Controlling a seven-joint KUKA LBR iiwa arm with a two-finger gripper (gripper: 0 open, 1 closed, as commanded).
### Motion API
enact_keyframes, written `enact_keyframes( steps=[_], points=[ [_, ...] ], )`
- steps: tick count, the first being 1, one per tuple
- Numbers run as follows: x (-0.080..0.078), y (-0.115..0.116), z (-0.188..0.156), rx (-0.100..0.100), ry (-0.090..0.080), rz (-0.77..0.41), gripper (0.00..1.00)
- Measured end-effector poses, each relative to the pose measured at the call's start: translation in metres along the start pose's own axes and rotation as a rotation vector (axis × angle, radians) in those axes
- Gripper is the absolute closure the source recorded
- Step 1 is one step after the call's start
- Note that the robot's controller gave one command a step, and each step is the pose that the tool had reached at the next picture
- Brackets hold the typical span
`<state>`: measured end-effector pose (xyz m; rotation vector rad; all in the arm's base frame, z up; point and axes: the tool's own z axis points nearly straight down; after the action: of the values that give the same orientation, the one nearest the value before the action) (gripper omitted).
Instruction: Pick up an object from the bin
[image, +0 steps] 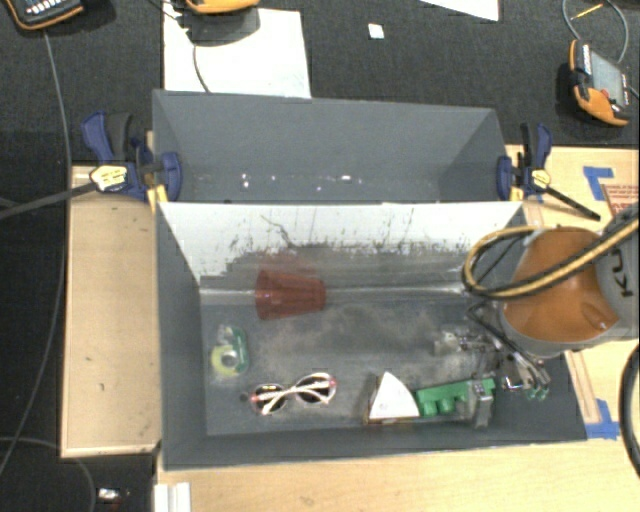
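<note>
Grey bin (400, 325), pale back wall streaked with dark scratches. Dark red cup (290, 293). Pale green and yellow roll of tape (229, 355). Glasses (293, 393) with red-and-white striped frame. White wedge (392, 398), brown along the bottom edge. Bright green block (443, 399). Orange cover (555, 285).

Dark red cup (290, 294) tipped over at the back, greenish tape roll (229, 356) left, red-and-white glasses (293, 393) up front, white wedge (391, 398) just right.

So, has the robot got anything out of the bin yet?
Not yet. Nothing is lifted: the red cup, the glasses and the white triangle lie on the bin floor. The gripper is down in the near right corner, beside the green block; I cannot tell if it grips it. Lifting is left.
</note>
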<state>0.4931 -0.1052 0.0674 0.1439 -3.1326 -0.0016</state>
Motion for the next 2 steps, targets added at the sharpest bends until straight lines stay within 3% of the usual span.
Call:
enact_keyframes(
  steps=[1,2],
  points=[
    [0.008,0.008,-0.061,0.009,-0.026,-0.405,0.0],
    [-0.001,0.032,-0.033,0.0,-0.006,-0.11,0.0]
  ],
)
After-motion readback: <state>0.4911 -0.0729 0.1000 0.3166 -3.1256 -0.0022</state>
